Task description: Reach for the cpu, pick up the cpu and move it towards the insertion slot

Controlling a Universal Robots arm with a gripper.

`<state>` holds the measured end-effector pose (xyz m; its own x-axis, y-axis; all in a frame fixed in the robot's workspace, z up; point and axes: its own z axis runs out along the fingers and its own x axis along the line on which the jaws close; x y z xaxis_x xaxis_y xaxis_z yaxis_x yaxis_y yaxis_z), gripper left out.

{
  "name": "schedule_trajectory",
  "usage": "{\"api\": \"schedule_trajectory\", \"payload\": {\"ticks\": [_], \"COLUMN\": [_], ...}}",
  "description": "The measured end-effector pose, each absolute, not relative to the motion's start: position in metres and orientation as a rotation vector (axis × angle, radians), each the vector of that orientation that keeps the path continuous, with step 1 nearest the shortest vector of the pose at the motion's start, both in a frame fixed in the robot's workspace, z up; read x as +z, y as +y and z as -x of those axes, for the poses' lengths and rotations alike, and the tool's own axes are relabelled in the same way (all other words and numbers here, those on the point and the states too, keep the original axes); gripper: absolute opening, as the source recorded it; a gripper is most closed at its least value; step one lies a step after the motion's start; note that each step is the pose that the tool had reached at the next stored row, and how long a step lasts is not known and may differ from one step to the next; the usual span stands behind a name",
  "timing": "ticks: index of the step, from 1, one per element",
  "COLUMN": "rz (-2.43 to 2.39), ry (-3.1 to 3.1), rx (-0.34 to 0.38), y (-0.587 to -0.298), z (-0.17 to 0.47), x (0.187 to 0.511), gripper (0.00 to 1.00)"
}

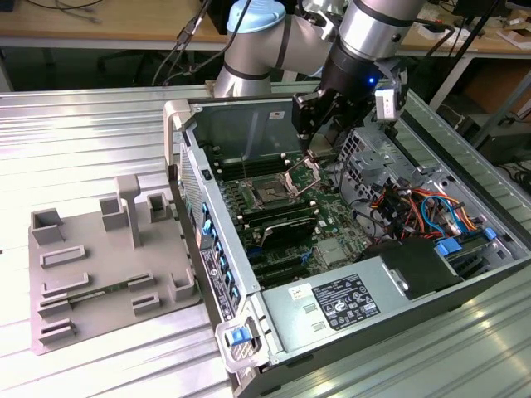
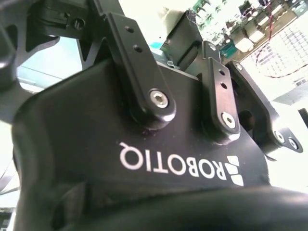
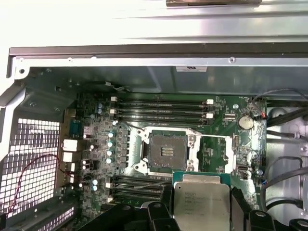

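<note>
One chip in my claw, hanging over the open computer case.
My claw (image 1: 309, 143) grips the cpu (image 3: 200, 198) by its edges, near the insertion slot (image 3: 167, 152) on the green board (image 3: 98, 144); grey tray (image 1: 108, 265) sits far left.

open computer case (image 1: 348, 249), grey moulded tray (image 1: 99, 257) beside it, ribbed metal table (image 1: 75, 141), memory slots (image 3: 161, 108)

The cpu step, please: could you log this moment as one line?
stage: carry | tool: shut on cpu | position: above motherboard, beside insertion slot | slot: open, unfilled | cpu: not seated
</note>
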<state>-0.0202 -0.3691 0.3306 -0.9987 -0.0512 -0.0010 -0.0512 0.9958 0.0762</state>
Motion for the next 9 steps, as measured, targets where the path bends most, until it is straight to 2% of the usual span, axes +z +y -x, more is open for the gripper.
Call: {"api": "schedule_trajectory", "payload": {"ticks": [9], "rz": [-0.081], "ry": [-3.137], "rx": [-0.120], "y": [-0.3671], "z": [0.0201], "x": [0.3306], "gripper": [0.55]}}
